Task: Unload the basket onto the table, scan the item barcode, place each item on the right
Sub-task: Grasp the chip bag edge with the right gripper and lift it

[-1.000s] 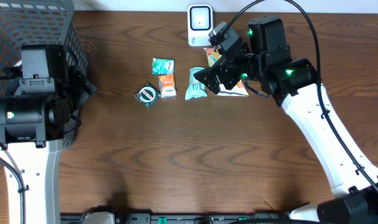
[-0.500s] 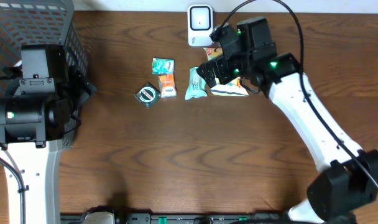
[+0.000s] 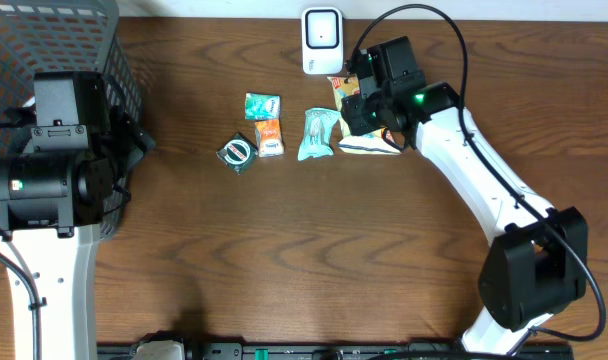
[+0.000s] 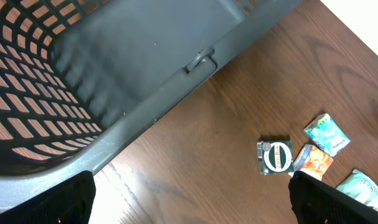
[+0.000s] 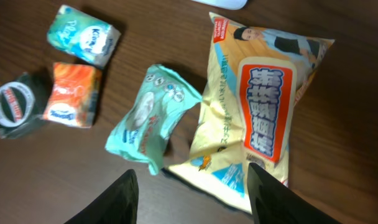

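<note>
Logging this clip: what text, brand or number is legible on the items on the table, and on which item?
"Kle": white letters on the teal tissue pack; the rest of the word is unclear.
Yellow bag: large white-edged dark blue East Asian characters on an orange panel, too blurred to quote.
Orange packet, dark packet with a round label, mint green pack: print too small or blurred to read.

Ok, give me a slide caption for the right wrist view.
Right gripper hovers, jaws apart, over one end of a yellow snack bag, a teal wipes pack beside it on the table.
</note>
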